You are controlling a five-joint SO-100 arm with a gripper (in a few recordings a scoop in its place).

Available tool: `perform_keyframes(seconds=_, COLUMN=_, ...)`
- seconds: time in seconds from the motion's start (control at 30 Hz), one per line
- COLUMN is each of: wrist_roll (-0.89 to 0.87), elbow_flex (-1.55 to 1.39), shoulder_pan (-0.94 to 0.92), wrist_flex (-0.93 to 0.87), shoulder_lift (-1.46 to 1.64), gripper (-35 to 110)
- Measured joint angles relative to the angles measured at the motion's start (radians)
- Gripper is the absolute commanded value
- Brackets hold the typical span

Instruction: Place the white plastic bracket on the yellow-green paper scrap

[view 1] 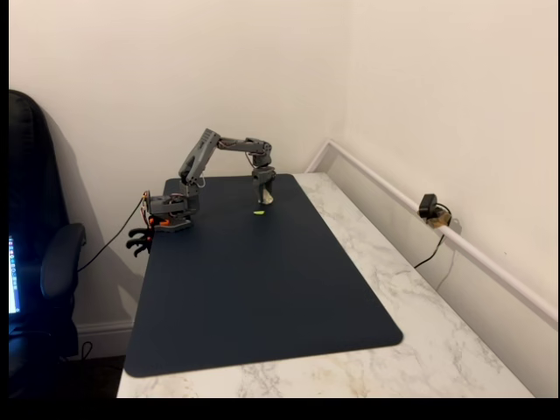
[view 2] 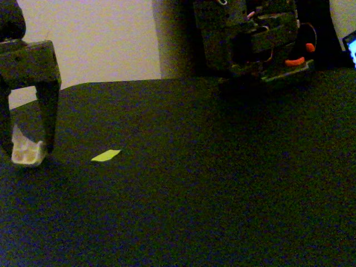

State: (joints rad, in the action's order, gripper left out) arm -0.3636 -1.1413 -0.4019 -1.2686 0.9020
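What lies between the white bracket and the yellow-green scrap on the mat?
Nothing: in a fixed view, only bare dark mat separates the white plastic bracket, between the gripper's fingers, from the yellow-green paper scrap.

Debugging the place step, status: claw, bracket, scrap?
Claw low at the mat, fingers straddling the white bracket; grip unconfirmed. Yellow-green scrap flat on the mat beside it, not touching. Nothing between them.

You see: dark blue mat [view 1: 262, 297] on marble table [view 1: 411, 289] | black chair [view 1: 39, 262] at left | small camera [view 1: 430, 210] on wall rail
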Motion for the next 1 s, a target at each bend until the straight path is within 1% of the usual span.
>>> perform_keyframes(seconds=0.13, wrist_roll=0.034, elbow_flex=0.000, shoulder_pan=0.006, wrist_flex=-0.008, shoulder_lift=0.015, gripper=0)
perform_keyframes(seconds=0.23, wrist_roll=0.032, elbow_flex=-0.051, shoulder_pan=0.028, wrist_flex=0.020, shoulder_lift=0.083, gripper=0)
perform_keyframes(seconds=0.53, wrist_roll=0.087, elbow_flex=-0.235, shoulder_pan=0.112, wrist_flex=0.153, shoulder_lift=0.334, gripper=0)
perform_keyframes(seconds=0.73, wrist_roll=0.091, elbow_flex=-0.454, shoulder_pan=0.225, wrist_flex=0.276, shoulder_lift=0.528, gripper=0)
perform_keyframes(seconds=0.9, wrist_roll=0.087, elbow_flex=-0.641, shoulder_pan=0.296, wrist_flex=0.337, shoulder_lift=0.657, gripper=0)
perform_keyframes(seconds=1.0, wrist_roll=0.074, elbow_flex=-0.744, shoulder_pan=0.308, wrist_flex=0.359, shoulder_lift=0.719, gripper=0)
